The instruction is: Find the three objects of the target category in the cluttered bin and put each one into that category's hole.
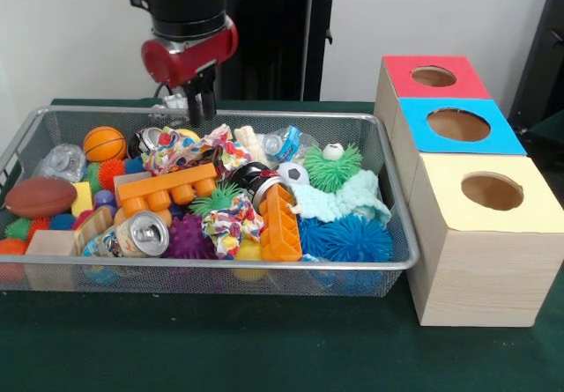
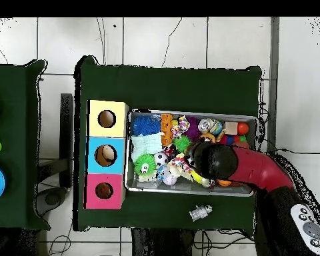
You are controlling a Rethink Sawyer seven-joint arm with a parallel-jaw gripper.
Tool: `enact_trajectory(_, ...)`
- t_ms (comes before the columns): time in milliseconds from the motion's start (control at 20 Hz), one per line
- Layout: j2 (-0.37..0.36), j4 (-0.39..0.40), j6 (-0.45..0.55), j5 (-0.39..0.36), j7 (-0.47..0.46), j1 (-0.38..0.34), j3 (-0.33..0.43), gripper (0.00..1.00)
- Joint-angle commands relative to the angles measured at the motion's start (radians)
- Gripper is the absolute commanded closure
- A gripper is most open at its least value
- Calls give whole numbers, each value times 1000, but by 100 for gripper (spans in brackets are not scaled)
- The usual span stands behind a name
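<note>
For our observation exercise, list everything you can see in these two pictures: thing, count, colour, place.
Wire bin: one, silver, on the green table.
Boxes with holes: three, red, blue, yellow, beside the bin.
Basketball: one, orange, bin's far corner.
Football: one, brown, bin's end.
Can: one, silver, bin's front edge.
Spiky balls: several, green, across the bin.
Crushed bottle: one, clear, outside the bin.
Gripper: one, black, over the bin's far side.

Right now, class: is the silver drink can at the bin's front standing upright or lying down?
Lying down. The can rests on its side, its round end facing the camera.
</note>
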Motion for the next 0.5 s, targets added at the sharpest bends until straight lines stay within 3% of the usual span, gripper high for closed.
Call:
enact_trajectory(50,47,-115,140,-78,-93,-24,80,0)
enact_trajectory(150,50,-139,168,-91,-80,-10,56,0)
enact_trajectory(300,52,-160,174,-123,-139,-30,85,0)
enact_trajectory(400,72,-212,192,-129,-108,-24,66,0)
enact_trajectory(500,87,-240,199,-161,-156,-30,80,0)
